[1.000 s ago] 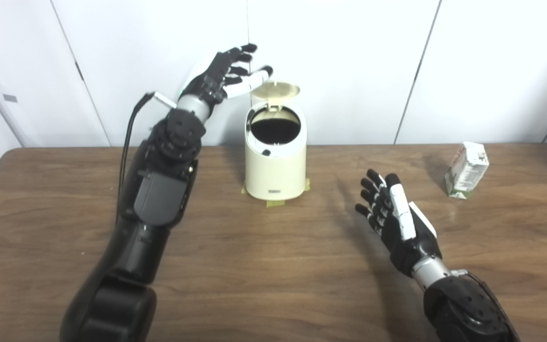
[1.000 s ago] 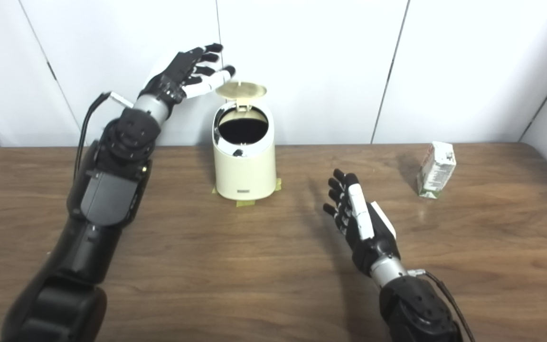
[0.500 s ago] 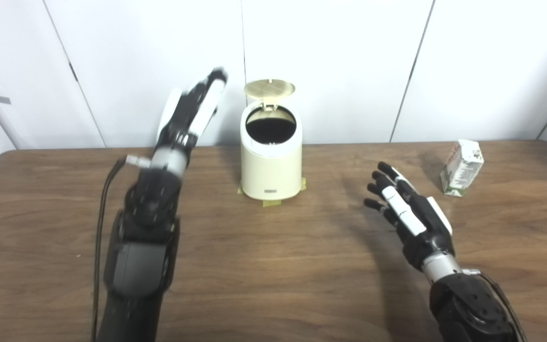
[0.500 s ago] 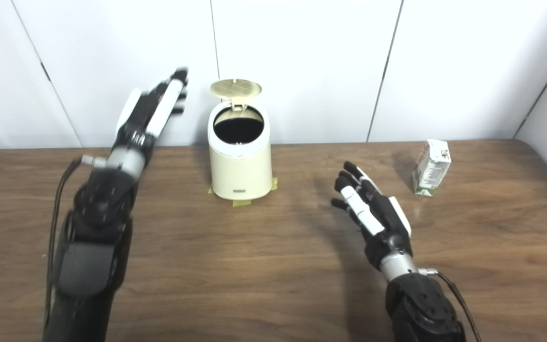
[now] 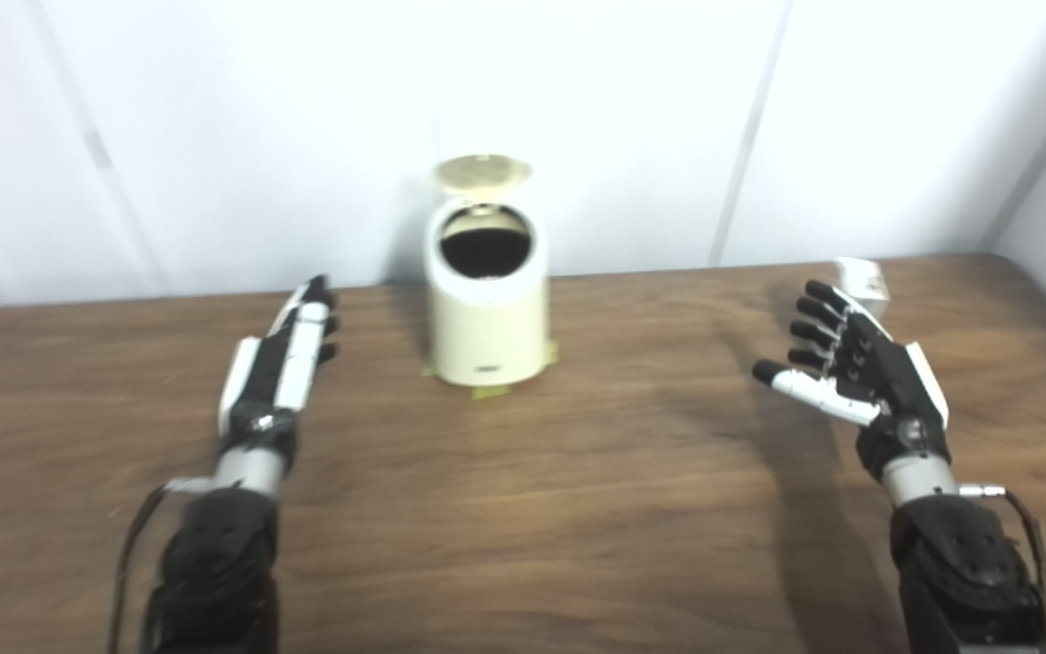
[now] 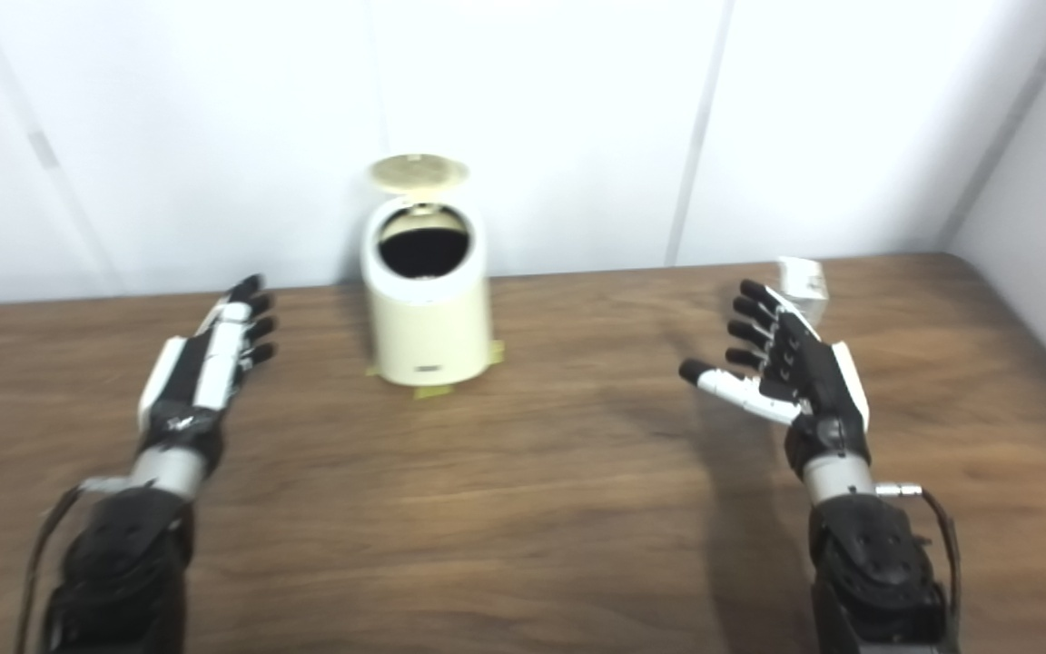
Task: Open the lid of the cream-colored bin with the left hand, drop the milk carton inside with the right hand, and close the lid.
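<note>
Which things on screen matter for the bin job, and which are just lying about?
Job:
cream bin
its lid, standing open
milk carton, behind right hand
left hand, open

Lying about:
tape under the bin
table

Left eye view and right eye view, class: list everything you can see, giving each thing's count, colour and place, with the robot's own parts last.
bin: one, cream, back centre of the table, taped down.
lid: one, cream, raised open behind the bin's mouth.
milk carton: one, white, far right, mostly hidden behind the right hand.
table: one, brown wood.
wall: white panels behind the table.
left hand: one, black and white, open, left of the bin.
right hand: one, black and white, open, before the carton.
</note>
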